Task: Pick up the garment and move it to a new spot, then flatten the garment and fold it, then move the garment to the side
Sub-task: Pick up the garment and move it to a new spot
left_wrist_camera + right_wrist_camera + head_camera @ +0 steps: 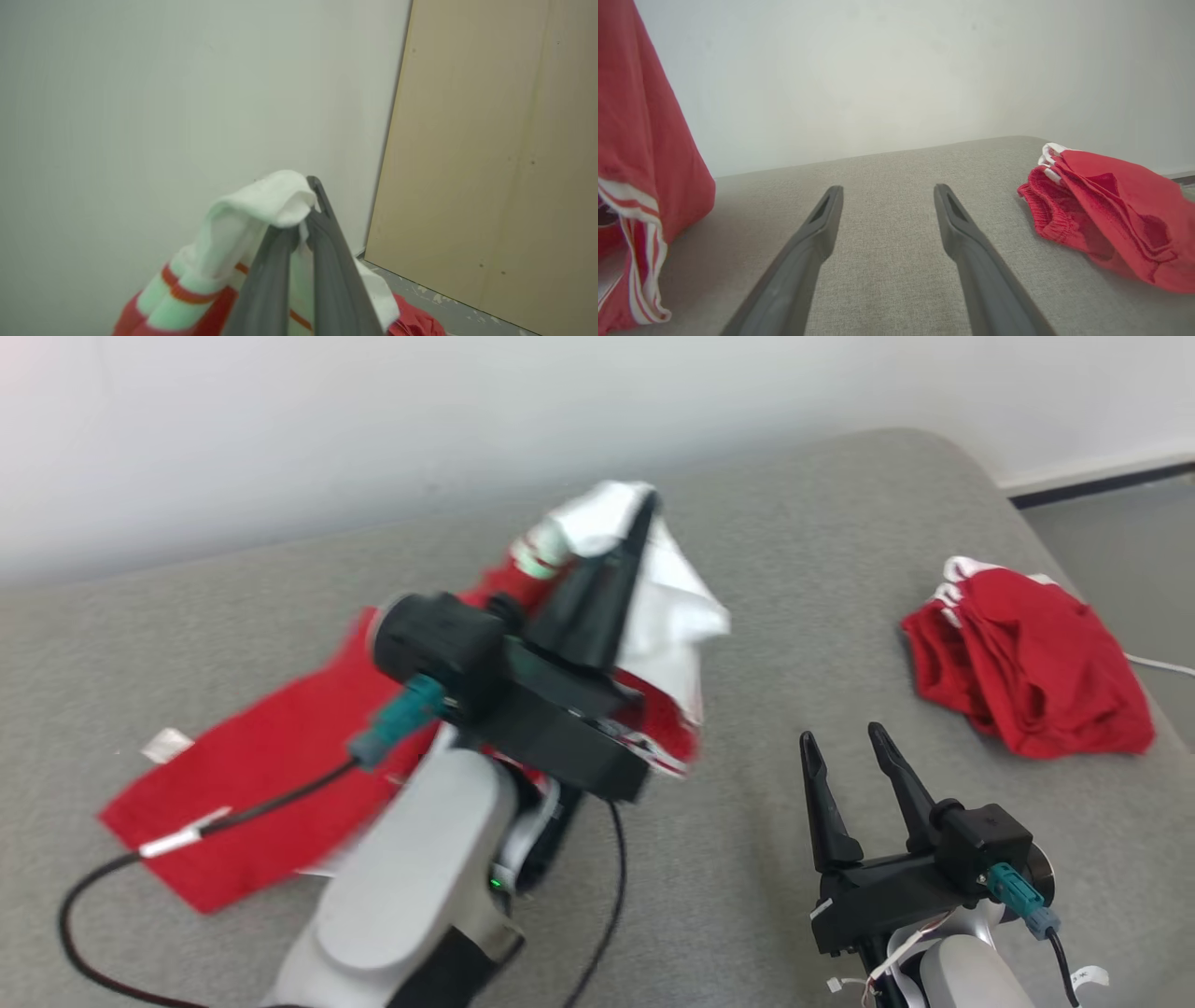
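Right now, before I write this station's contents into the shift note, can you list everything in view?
garment: one, red with a white panel and stripes, white end lifted, red end on the surface
second garment: one, red with white trim, bunched at the surface's right side
padded surface: one, grey, under both garments
tag: one, white, on the surface by the garment's red end
wall: one, white, behind the surface
panel: one, tan, beside the wall in the left wrist view
left gripper: one, dark, shut on the garment's white end
right gripper: one, dark, open and holding nothing, over the surface
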Robot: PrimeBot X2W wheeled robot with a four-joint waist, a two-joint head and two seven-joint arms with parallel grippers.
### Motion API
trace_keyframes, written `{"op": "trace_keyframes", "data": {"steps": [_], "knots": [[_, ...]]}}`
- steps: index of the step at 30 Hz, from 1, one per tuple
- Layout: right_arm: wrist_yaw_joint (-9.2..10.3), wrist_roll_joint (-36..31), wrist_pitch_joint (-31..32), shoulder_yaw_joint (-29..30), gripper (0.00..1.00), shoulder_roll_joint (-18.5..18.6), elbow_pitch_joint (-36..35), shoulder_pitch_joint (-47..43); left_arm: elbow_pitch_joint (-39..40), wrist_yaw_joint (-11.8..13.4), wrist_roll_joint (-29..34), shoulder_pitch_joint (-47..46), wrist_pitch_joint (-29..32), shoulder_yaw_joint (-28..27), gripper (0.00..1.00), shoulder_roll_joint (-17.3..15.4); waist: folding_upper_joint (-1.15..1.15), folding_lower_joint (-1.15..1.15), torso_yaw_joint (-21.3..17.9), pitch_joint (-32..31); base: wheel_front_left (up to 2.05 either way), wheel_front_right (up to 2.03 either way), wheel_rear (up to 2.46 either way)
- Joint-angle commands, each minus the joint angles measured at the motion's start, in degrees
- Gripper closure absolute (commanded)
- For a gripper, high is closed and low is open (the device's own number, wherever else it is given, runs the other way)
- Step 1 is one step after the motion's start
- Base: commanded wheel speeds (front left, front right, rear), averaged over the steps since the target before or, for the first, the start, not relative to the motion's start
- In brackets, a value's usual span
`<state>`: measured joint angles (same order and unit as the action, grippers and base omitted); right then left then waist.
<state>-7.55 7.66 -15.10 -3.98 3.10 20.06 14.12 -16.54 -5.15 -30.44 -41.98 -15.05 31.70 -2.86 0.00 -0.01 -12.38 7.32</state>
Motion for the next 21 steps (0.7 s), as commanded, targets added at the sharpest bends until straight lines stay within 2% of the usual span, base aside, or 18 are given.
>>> {"op": "trace_keyframes", "data": {"steps": [1, 4, 7, 8, 9, 10, 16, 21], "knots": [[0.14, 0.40, -0.04, -0.08, 0.00, -0.21, 0.17, -0.13, 0.62, 0.85, -0.77, 0.05, -0.18, 1.65, 1.00, -0.08, 0.00, 0.01, -2.54, 0.26, 0.00, 0.00, 0.00], [0.14, 0.68, -0.04, -0.16, 0.00, -0.23, 0.06, 0.59, 0.77, 2.71, -1.47, -1.90, -0.18, 4.51, 1.00, -0.05, 0.00, 0.01, -3.76, 1.33, 0.00, 0.00, 0.00], [0.14, 1.58, -0.04, -0.74, 0.00, -0.27, -0.26, 1.32, -1.99, 4.66, -0.15, -3.21, -0.18, 5.04, 1.00, -0.13, 0.00, 0.01, -4.78, 2.57, 0.00, 0.00, 0.00], [0.14, 1.71, -0.04, -0.92, 0.00, -0.27, -0.33, 1.45, -3.35, 5.30, 0.95, -3.64, -0.17, 4.90, 0.90, -0.17, 0.00, 0.01, -5.09, 3.04, 0.00, 0.00, 0.00], [0.14, 2.05, -0.03, -0.79, 0.00, -0.27, -0.33, 1.55, -4.52, 5.60, 1.96, -4.13, -0.18, 4.81, 0.40, -0.12, 0.00, 0.01, -5.25, 3.41, 0.00, 0.00, 0.00], [0.14, 2.17, -0.04, -0.78, 0.00, -0.25, -0.40, 1.70, -5.61, 6.04, 1.92, -4.22, -0.17, 4.17, 0.00, -0.08, 0.00, 0.01, -5.40, 3.77, 0.00, 0.00, 0.00], [0.14, 2.66, -0.03, -0.16, 0.00, -0.25, -0.84, 2.11, -10.97, 7.48, 5.36, -3.16, -0.18, 0.79, 0.00, -0.08, 0.00, 0.01, -5.29, 5.00, 0.00, 0.00, 0.00], [0.14, 2.25, -0.03, 0.79, 0.00, -0.26, -0.97, 2.05, -13.85, 7.09, 9.26, -0.92, -0.18, -2.99, 0.00, -0.03, 0.00, 0.01, -3.82, 4.92, 0.00, 0.00, 0.00]]}}
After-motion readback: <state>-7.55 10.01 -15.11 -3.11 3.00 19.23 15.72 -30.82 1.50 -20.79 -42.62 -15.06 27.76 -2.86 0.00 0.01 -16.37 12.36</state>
